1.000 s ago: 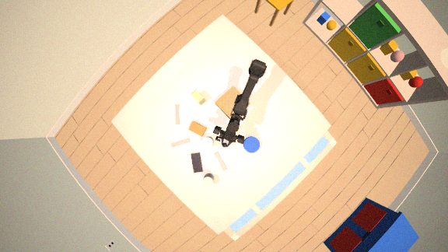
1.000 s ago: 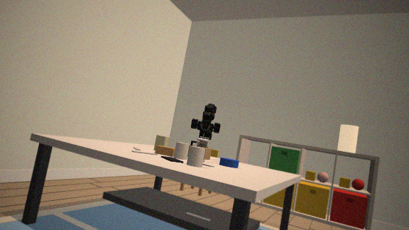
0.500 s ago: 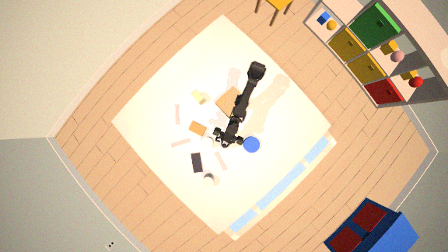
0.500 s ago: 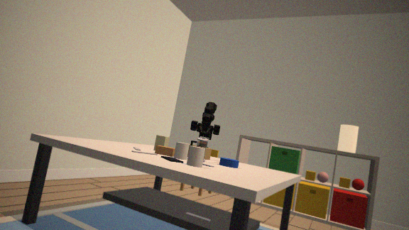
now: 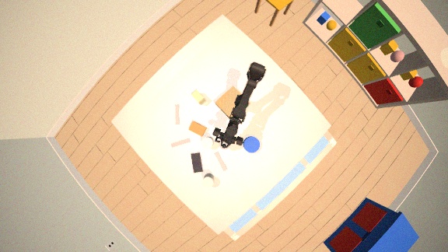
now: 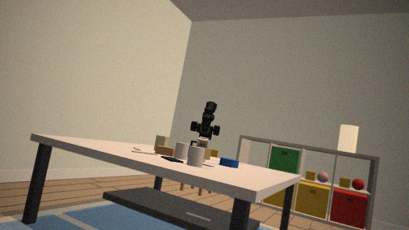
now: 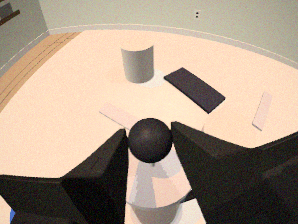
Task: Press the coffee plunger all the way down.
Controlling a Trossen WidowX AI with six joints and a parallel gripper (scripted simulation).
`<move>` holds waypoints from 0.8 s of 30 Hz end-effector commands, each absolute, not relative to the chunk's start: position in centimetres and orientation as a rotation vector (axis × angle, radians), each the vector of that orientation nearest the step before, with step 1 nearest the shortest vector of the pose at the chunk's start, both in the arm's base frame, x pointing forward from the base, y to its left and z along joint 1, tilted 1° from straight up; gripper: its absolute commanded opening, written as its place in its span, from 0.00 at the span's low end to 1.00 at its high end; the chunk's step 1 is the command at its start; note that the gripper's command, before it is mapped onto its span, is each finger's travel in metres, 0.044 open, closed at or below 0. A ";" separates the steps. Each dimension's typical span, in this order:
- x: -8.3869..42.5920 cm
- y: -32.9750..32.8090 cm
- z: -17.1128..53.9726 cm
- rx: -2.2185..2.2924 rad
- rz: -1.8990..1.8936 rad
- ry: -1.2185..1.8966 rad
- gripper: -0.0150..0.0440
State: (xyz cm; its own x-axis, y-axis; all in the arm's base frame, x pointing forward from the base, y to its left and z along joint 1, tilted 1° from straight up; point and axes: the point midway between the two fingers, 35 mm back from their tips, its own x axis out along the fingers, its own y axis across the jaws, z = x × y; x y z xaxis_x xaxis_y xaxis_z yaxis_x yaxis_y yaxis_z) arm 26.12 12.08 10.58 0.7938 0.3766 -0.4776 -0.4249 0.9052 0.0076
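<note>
Wrist view, item one: my gripper (image 7: 148,131), both dark fingers clamped on the black plunger knob (image 7: 150,140), one finger pressed to each side of the ball. Item two: the coffee press (image 7: 157,205), a pale cylinder directly beneath the knob, standing upright on the table (image 7: 60,96); the knob sits close above its top, with only a short pale stretch visible between them, so I judge the stroke well advanced but cannot tell whether the plunger has bottomed out. Item three, neighbours: a grey cup (image 7: 137,63) beyond the press, a dark flat slab (image 7: 194,88) to its right, pale strips near by, all apart from the press. Exterior view: my gripper (image 6: 203,138) points straight down over the press (image 6: 202,143), behind two cups (image 6: 196,155); a blue disc (image 6: 228,162) lies to the right. Handling note for the step in hand: I should push along the rod's own line, purely vertical, with no sideways drag on the knob, since any lean would likely rock or slide the press. Once travel stops, I should part the fingers first, then lift straight up, clear of the knob.
</note>
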 end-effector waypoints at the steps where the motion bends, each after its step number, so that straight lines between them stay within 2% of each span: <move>1: 26.1 12.1 10.2 -0.097 0.429 0.507 0.45; 17: 26.3 12.2 10.6 -0.101 0.432 0.491 0.45; 24: 26.3 12.2 10.6 -0.101 0.432 0.491 0.76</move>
State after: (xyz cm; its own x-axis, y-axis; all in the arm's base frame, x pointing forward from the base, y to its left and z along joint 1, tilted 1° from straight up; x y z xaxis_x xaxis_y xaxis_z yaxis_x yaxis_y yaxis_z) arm 26.30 12.17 10.62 0.7946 0.3774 -0.4756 -0.4250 0.9051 0.0082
